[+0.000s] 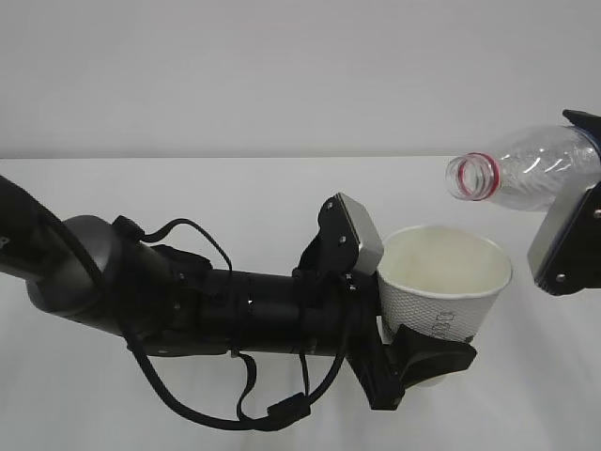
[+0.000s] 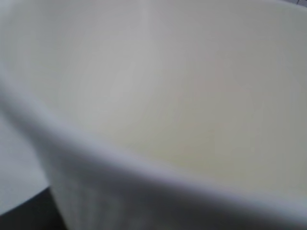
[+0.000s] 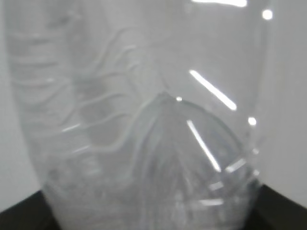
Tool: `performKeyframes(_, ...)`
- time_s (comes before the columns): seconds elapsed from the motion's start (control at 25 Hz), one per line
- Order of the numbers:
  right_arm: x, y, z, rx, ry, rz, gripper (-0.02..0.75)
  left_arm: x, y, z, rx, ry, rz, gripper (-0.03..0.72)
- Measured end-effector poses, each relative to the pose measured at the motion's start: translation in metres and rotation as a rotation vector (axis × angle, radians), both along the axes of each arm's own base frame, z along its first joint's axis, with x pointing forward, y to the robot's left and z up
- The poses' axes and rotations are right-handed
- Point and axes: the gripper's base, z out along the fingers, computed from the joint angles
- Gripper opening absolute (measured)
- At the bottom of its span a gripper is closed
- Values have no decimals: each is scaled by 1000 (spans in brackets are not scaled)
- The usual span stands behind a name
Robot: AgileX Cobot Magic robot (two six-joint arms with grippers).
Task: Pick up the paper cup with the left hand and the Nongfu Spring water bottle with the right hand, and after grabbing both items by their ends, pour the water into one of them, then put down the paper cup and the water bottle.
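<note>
2 pincers, left point(image 1: 413, 324) round dimpled paper cup point(image 1: 441, 291), right point(image 1: 587, 202) round clear ribbed bottle point(image 1: 531, 169)

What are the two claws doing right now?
Left hand: closed on the paper cup.
Right hand: closed on the Nongfu Spring water bottle, tipped sideways.

A plain white table point(image 1: 235, 188) fills the lower part of the exterior view, ending at a straight far edge against a pale wall point(image 1: 282, 66). No object can be made out resting directly on its surface; soft grey shadows fall across it toward the front
</note>
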Motion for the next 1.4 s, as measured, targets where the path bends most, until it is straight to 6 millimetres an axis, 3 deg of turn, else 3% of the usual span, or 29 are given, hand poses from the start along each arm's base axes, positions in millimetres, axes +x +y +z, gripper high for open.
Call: performKeyframes(1.4,1,-1,3,-75,-54,-7,494,0,0,0,0,0,0,510)
